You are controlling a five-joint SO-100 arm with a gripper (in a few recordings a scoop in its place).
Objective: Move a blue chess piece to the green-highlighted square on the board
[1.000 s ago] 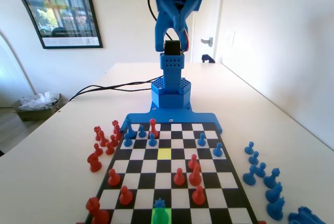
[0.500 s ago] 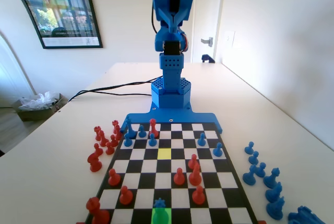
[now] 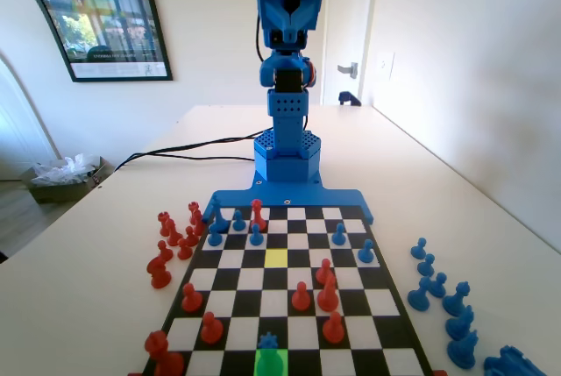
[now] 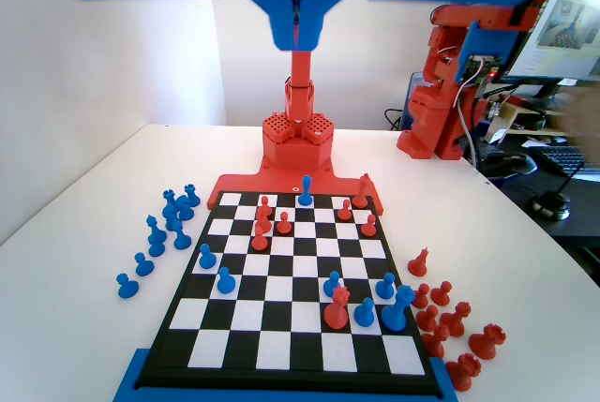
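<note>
The blue chess piece stands upright on the board at the near edge of the fixed view, its spiky crown just behind the green-highlighted square, which lies in the row nearest that camera. From the fixed view I cannot tell whether its base touches the green or sits on the square behind. In the wrist view the same piece stands in the board's farthest row, close to the frame. A yellow-tinted square lies further up the same file in the fixed view.

Red pieces are scattered over the near half of the board there, and blue pawns stand in the rows nearest the arm. Captured blue pieces sit on the counter right of the board, captured red pieces on its left.

The pincer hangs high above the board, well apart from every piece, its two jaws pressed together with only a thin seam between them and nothing held.
</note>
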